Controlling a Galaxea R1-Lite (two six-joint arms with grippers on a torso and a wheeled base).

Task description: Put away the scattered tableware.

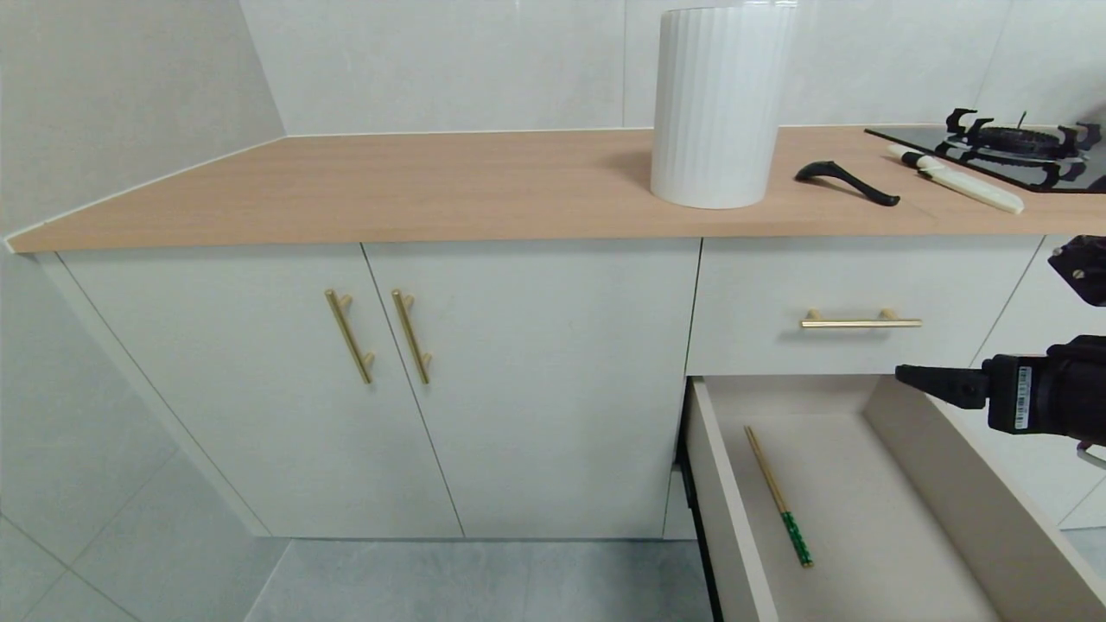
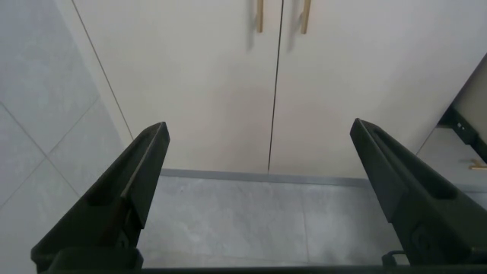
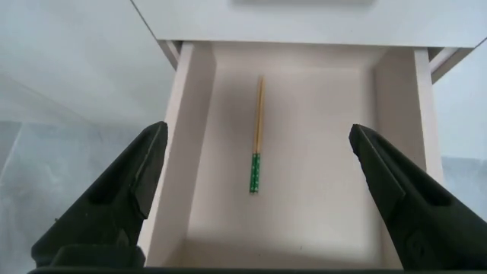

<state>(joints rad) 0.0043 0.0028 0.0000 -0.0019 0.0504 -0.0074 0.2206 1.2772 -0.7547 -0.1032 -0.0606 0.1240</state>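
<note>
Kitchen countertop (image 1: 389,186) above an open drawer (image 1: 726,492) holding a pair of chopsticks; right gripper (image 3: 256,131) spread empty over it, left gripper (image 2: 259,129) likewise spread, empty

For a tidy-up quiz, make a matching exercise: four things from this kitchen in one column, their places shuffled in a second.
Things
1. chopsticks
2. white knife
3. black utensil
4. ribbed white canister

Places
A. standing upright on the countertop
B. lying at the edge of the stove
C. lying in the open drawer
D. lying between the canister and the knife

Pairs: 1-C, 2-B, 3-D, 4-A
</note>
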